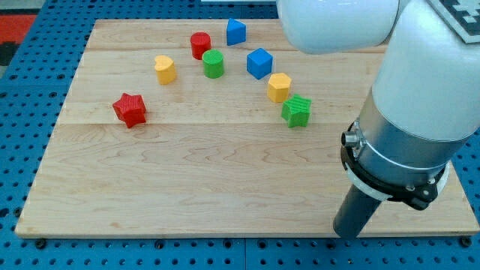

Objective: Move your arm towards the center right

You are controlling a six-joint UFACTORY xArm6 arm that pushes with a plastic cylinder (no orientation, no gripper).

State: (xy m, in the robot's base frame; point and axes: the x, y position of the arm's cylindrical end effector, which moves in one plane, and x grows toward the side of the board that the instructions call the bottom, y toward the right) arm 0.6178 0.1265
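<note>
Wooden board (187,180), pale maple planks, on a blue gridded bench (22,150). White and grey arm fills the view's upper right; the dark rod hangs from it, and my tip (346,234) sits at the view's bottom right, close to the board's lower edge. No gripper on this rig, so nothing to open or close; the rod holds nothing and touches no block.

Blocks all lie in an arc across the upper half:
- red star-shaped block (130,109), view's left, alone
- yellow heart-shaped block (165,69), left of the centre top
- red cylinder (200,45) and green cylinder (213,64), just beside each other
- blue block with a peaked top (236,31), nearest the top edge
- blue cube (259,63)
- yellow hexagonal block (279,87), and the green star-shaped block (297,111) just below it (touching or a sliver apart, cannot tell)

Target zone, centre right of the board, lies up-view from the tip and is mostly hidden behind the arm's body.

Risks, as judged:
- Drifting leftward while heading up could clip the green star, the nearest block, and shove it into the yellow one.
- Overshooting rightward carries the tip off the board's right edge, which the arm hides.
- Overshooting upward ends at top right, not centre.
</note>
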